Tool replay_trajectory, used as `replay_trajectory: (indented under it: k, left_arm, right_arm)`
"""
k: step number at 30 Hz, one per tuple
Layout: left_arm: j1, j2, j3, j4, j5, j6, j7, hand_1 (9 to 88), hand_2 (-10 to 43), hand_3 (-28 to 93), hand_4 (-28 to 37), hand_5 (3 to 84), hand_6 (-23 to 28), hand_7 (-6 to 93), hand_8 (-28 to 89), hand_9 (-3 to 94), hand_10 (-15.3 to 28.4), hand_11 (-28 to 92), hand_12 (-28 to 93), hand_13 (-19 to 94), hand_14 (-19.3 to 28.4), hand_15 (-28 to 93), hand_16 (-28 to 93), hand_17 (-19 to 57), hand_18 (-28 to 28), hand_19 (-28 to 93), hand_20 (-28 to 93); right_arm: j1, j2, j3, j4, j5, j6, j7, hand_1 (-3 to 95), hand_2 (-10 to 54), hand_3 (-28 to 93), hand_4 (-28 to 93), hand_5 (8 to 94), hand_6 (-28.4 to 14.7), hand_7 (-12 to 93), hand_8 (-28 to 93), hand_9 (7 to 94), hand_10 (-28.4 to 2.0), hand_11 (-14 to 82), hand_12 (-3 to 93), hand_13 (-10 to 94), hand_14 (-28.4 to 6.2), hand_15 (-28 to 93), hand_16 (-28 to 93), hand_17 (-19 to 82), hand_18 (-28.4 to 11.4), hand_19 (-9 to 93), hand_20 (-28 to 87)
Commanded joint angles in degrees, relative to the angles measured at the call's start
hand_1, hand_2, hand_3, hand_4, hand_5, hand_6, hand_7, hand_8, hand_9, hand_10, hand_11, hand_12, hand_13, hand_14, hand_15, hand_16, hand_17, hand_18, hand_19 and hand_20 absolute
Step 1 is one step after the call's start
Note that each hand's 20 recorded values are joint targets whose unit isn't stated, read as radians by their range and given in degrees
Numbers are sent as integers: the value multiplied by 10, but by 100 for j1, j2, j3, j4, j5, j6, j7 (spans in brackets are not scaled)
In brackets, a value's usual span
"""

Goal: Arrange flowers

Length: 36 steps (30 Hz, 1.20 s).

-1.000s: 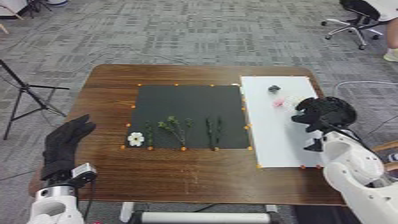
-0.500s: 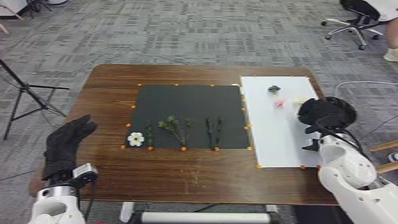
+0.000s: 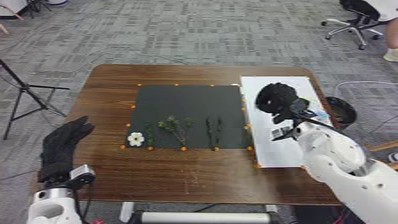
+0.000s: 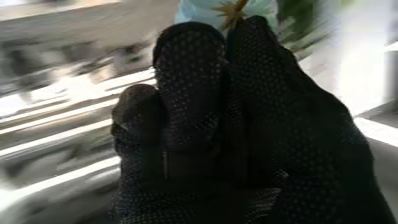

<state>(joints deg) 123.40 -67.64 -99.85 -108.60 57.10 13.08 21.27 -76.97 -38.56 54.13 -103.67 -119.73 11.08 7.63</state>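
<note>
On black sheet [image 3: 185, 97], leafy sprig [image 3: 171, 124] points away

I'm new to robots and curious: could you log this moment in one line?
right hand: over white sheet, pinching blue flower | left hand: open, table's left edge | black mat: white flower, green stems

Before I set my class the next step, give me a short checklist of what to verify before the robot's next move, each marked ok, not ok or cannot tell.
1. Light-blue flower with a brown centre at the right hand's fingertips: ok.
2. Grip firm enough to carry it: cannot tell.
3. Right hand over the square black mat: not ok, it is over the white rectangular board.
4. White-petalled flower lying on the mat: ok.
5. Left hand off the mat: ok.
</note>
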Motion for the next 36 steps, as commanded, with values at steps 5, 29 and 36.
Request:
replay_trajectory:
  k: [5, 29, 36]
  left_arm:
    - [-154, 49, 160, 66, 75, -84, -36, 229, 92, 714, -283, 538, 12, 165, -76, 556, 142, 222, 147, 463, 172, 176, 25, 112, 114, 71, 211]
    - [-247, 139, 221, 84, -6, 18, 32, 228, 94, 715, -283, 538, 12, 166, -76, 556, 143, 221, 147, 464, 172, 175, 26, 112, 114, 72, 211]
    - [-297, 142, 260, 115, -51, 34, 67, 228, 95, 714, -283, 540, 12, 164, -76, 559, 142, 220, 146, 474, 174, 173, 21, 114, 114, 70, 210]
  right_arm:
    - [2916, -2940, -427, 2431, -869, -1023, -29, 639, -95, 544, -127, 754, 5, 204, 104, 851, -107, 50, 342, 820, -55, 435, 342, 482, -153, 787, 548]
    - [2889, -4404, -1378, 2924, -2306, -2199, -1239, 630, -95, 554, -129, 749, 10, 219, 92, 851, -108, 48, 339, 821, -53, 436, 341, 480, -154, 789, 551]
    - [2659, -4397, -1572, 2777, -2403, -2287, -1282, 624, -95, 558, -131, 752, 18, 223, 84, 852, -105, 45, 336, 821, -49, 436, 341, 479, -155, 794, 553]
